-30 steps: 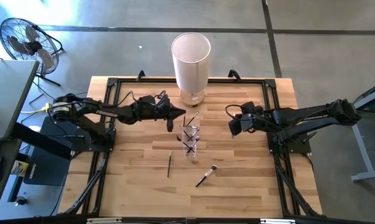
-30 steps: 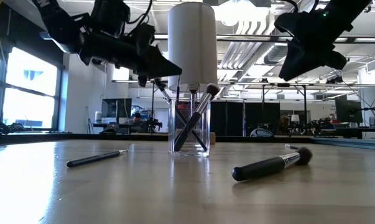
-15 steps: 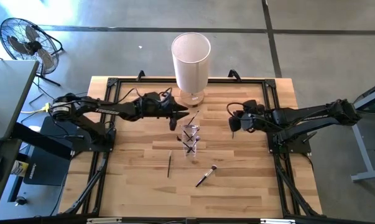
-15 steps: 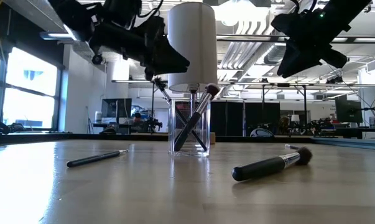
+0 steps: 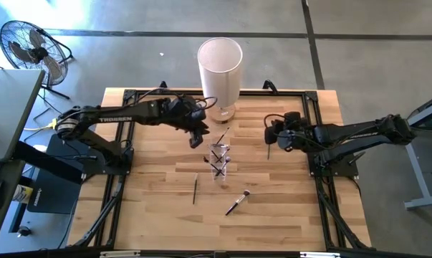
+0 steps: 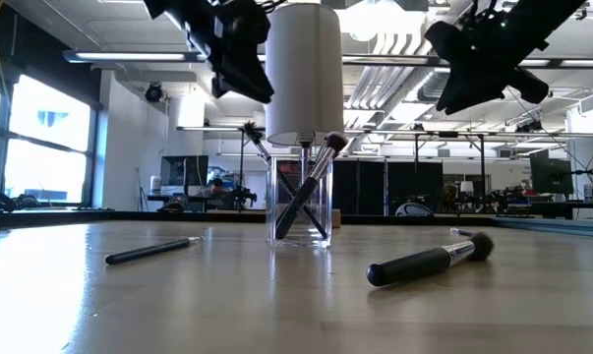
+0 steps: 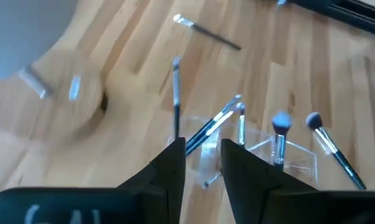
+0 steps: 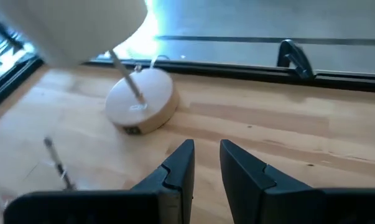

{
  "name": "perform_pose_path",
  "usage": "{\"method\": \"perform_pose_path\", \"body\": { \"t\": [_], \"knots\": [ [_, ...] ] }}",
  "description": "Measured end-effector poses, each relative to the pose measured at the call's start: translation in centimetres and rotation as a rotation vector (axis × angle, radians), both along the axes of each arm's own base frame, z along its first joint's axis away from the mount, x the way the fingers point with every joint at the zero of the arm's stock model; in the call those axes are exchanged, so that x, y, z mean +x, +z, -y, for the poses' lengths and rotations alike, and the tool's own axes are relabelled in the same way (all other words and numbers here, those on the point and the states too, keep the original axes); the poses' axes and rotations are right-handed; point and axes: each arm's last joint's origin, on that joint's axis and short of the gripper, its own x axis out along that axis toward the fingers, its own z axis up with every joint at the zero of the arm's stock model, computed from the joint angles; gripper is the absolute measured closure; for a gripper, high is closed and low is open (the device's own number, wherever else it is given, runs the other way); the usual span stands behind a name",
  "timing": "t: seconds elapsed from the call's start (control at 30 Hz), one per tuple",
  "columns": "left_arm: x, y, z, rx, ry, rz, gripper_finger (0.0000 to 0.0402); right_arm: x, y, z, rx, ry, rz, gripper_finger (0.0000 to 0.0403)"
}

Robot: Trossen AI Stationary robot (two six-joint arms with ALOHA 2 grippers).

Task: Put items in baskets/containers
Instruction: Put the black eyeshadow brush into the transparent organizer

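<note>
A small clear cup (image 5: 218, 159) stands upright at mid-table with several brushes leaning in it; it also shows in the low view (image 6: 299, 202) and the left wrist view (image 7: 280, 158). A thin dark brush (image 5: 195, 190) and a thicker brush (image 5: 237, 203) lie flat on the table nearer the front. Another thin brush (image 5: 221, 135) lies to the right of the cup. My left gripper (image 5: 199, 136) hangs high above the table, just left of the cup, fingers a little apart and empty (image 7: 203, 165). My right gripper (image 5: 271, 140) hovers right of the cup, fingers a little apart and empty (image 8: 206, 168).
A tall white cylinder (image 5: 220, 68) stands on a round wooden foot (image 8: 140, 102) at the far middle, just behind the cup. A black frame (image 5: 130, 97) runs around the table's edge. A fan (image 5: 29, 46) stands on the floor beyond the far left corner.
My left gripper has turned while staying high above the table. The brushes in the cup and on the table have stayed in place.
</note>
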Motion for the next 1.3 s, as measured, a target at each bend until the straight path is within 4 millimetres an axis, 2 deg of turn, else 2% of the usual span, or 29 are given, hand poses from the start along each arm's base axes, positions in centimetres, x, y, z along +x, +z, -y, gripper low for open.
{"method": "perform_pose_path", "body": {
  "t": [0.1, 0.23, 0.33, 0.47, 0.63, 0.77, 1.0, 1.3],
  "knots": [
    [-0.7, -0.1, 0.3, -0.06, 0.078, -0.04, 0.0328, 0.0, 0.0, 0.7, 0.014, -0.021, -0.009, 0.0331],
    [-2.1, -0.8, 2.1, -0.115, 0.078, -0.022, 0.039, -0.2, -0.2, 1.8, 0.021, 0.017, -0.104, 0.0331],
    [-3.0, -2.2, 4.0, -0.155, 0.118, 0.002, 0.039, -0.2, -0.3, 2.7, 0.057, 0.062, -0.158, 0.0331],
    [-4.9, -4.4, 7.0, -0.217, 0.211, 0.046, 0.0399, 0.0, -1.2, 4.3, 0.188, 0.112, -0.201, 0.0331],
    [-6.4, -6.8, 10.7, -0.3, 0.287, 0.076, 0.0399, 1.2, -3.8, 6.7, 0.37, 0.18, -0.309, 0.0331],
    [-7.1, -7.1, 12.7, -0.335, 0.349, 0.104, 0.0399, 1.8, -6.4, 8.7, 0.531, 0.141, -0.357, 0.0331],
    [-7.5, -7.2, 14.0, -0.297, 0.384, 0.15, 0.04, 1.8, -9.7, 11.1, 0.675, 0.063, -0.432, 0.0331],
    [-7.9, -7.7, 13.9, -0.255, 0.379, 0.084, 0.0401, 2.3, -11.1, 12.2, 0.695, -0.003, -0.394, 0.0331]
  ]
}}
